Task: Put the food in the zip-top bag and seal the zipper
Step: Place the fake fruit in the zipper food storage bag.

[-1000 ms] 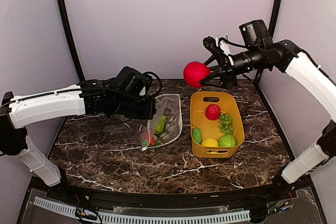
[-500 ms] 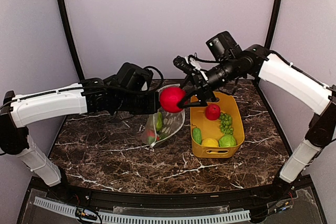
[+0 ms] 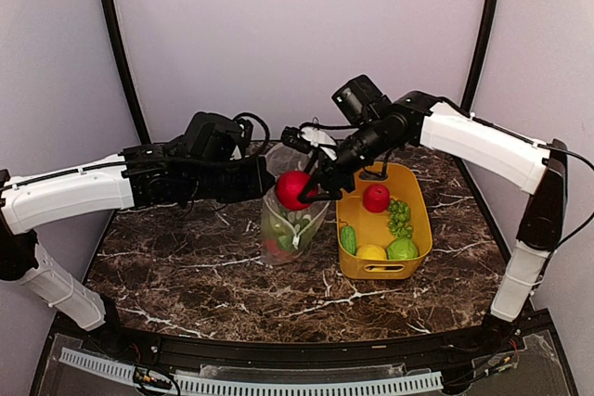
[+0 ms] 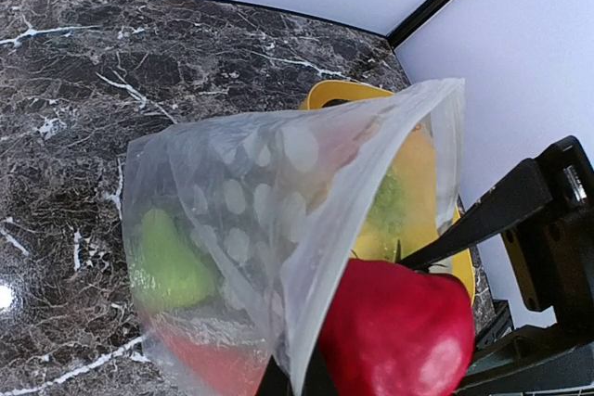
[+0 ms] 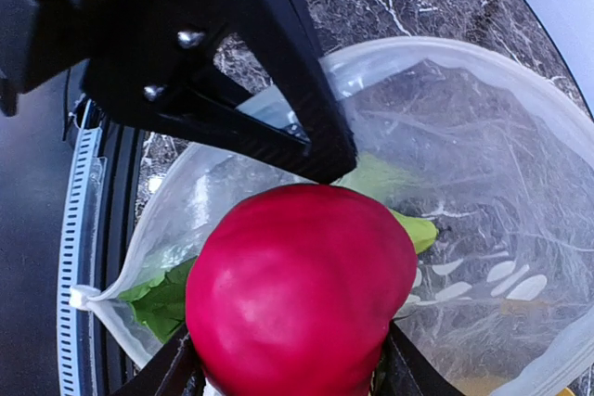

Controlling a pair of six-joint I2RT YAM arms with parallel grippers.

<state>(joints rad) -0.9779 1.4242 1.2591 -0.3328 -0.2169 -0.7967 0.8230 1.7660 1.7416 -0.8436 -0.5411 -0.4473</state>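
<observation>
Bag (image 3: 295,222) stands upright on the table (image 3: 186,266), mouth up and open, with the bin (image 3: 385,272) just to its right. Left gripper (image 4: 290,379) pinches the bag's rim, fingers pressed together on the plastic. Judged purpose: hold that edge up so the mouth gapes and the bag does not slump.

Right gripper (image 3: 311,185) is clamped on a red fruit (image 5: 297,294), one finger on each side, poised at the bag's mouth and partly over the rim. Fruit not released. The arm reaches in from the bag's right, probably to meet the open side and avoid the held edge.

Inside the bag: green pieces (image 4: 167,257), and a red piece (image 4: 209,368) low down. Waiting in the bin: red ball (image 3: 376,198), grapes (image 3: 399,216), lemon (image 3: 371,252), green rounds (image 3: 402,249). Loading unfinished.

Zipper (image 5: 436,44) gapes, unsealed. Next move likely: lower, spread the fingers, withdraw without snagging the film.
</observation>
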